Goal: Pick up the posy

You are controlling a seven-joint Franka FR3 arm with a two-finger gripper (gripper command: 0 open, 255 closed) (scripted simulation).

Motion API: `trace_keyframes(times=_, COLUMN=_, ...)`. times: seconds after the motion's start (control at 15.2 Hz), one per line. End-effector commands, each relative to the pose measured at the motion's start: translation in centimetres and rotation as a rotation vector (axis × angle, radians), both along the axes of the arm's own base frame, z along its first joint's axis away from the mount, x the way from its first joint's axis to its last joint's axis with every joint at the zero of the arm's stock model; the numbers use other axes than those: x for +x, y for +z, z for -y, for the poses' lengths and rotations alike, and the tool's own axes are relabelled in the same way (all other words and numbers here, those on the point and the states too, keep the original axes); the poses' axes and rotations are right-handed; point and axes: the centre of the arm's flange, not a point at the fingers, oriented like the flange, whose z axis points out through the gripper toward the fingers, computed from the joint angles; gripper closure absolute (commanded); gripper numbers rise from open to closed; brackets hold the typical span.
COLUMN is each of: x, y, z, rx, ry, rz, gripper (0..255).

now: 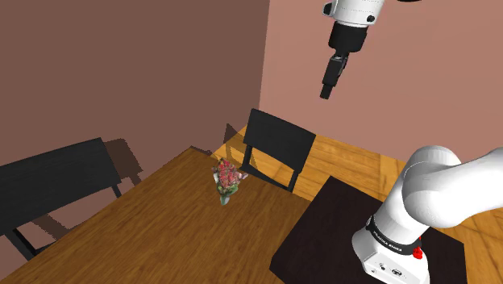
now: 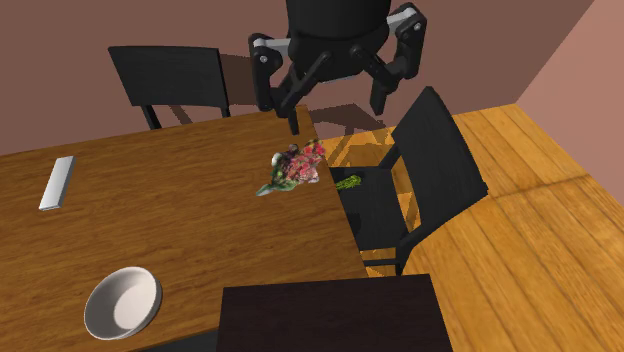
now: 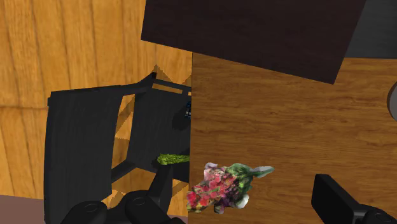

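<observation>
The posy [image 1: 227, 181] is a small bunch of red and pink flowers with green and white wrapping. It lies on the wooden table [image 1: 161, 234] close to the edge next to a black chair [image 1: 274, 145]. My gripper [image 1: 326, 83] hangs high above that corner, well clear of the flowers. In the wrist view the posy [image 3: 222, 188] sits far below, between my two black fingers [image 3: 337, 200], which stand wide apart and touch nothing. The second exterior view has the open gripper [image 2: 328, 100] above the posy [image 2: 295, 168].
A small green item [image 2: 348, 181] lies on the black chair's [image 2: 425, 165] seat. A second chair [image 2: 170, 75] stands at the table's far side. On the table [image 2: 180, 220] are a white bowl [image 2: 122, 302] and a grey flat bar [image 2: 57, 182]. The dark stand top [image 2: 330, 315] adjoins the table.
</observation>
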Motion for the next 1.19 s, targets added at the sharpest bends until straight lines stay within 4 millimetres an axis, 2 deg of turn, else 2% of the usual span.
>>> trace_keyframes(times=0.0, x=0.0, y=0.0, z=0.0, rx=0.0, ry=0.0, rz=0.0, gripper=0)
trace_keyframes(times=1.12, x=16.1, y=-16.3, z=-3.8, rx=0.054, ry=-0.065, rz=-0.093, gripper=0)
